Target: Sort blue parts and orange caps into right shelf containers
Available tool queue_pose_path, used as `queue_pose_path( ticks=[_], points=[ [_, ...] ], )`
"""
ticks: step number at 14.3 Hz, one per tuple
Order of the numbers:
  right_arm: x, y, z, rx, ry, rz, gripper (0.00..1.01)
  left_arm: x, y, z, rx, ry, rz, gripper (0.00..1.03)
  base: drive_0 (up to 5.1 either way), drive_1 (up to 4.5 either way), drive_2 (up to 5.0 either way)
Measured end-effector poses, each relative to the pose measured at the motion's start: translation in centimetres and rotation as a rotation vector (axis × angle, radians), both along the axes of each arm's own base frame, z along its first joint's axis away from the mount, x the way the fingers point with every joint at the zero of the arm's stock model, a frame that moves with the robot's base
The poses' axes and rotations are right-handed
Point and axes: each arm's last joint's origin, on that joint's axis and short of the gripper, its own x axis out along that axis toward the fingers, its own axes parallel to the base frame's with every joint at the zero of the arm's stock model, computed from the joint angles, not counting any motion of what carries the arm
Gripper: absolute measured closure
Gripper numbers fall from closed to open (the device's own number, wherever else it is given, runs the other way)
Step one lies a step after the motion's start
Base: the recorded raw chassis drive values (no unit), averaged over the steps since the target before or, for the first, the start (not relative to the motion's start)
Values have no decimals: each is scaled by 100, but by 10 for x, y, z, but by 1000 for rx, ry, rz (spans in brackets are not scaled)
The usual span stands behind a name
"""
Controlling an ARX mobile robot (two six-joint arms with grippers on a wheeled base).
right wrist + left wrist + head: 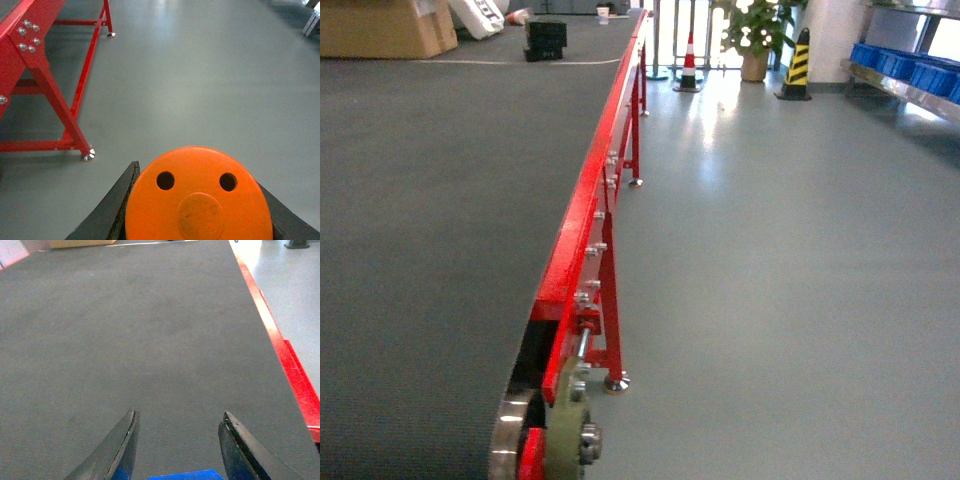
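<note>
In your head view, neither hand showed. The dark conveyor belt (430, 250) filled the left half, edged by its red frame (588, 215) running away from you. At the belt's far end sat a brown cardboard box (382, 25) and a small black crate (545, 38). Across the grey floor (780, 280), the right shelf containers (910, 70) stood in a row on a metal shelf at the far right, bright blue with thick rims. Between the frame and that shelf stood a red-and-white cone (689, 62), a potted plant (753, 35) and a yellow-black striped cone (797, 65).

In your left wrist view, the left hand (177, 447) hung over the belt with its fingers apart. A sliver of a blue part (185, 475), solid bright blue, showed at the bottom edge between them; you could not tell whether the fingers touched it.

In your right wrist view, the right hand (197, 200) was clamped on an orange cap (199, 197), a dark finger pressed to each side. Its flat top faced the camera, with two small holes and a round raised centre. It was held above the bare floor, beside the red frame's legs.
</note>
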Motion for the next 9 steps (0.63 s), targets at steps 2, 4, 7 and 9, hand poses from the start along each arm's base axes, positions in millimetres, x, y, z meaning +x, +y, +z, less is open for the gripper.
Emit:
queue_pose_path(
  ticks=[2,4,7,9],
  points=[
    [0,0,1,1,-5,0,57,0,0,0,0,0,0,59,505,-227,-227],
    [0,0,0,0,-2,0,57,0,0,0,0,0,0,59,502,-230,-230],
    [0,0,0,0,-2,0,57,0,0,0,0,0,-1,59,504,-228,-228],
    [0,0,0,0,-1,0,57,0,0,0,0,-1,0,59,493,-243,-243]
  ],
)
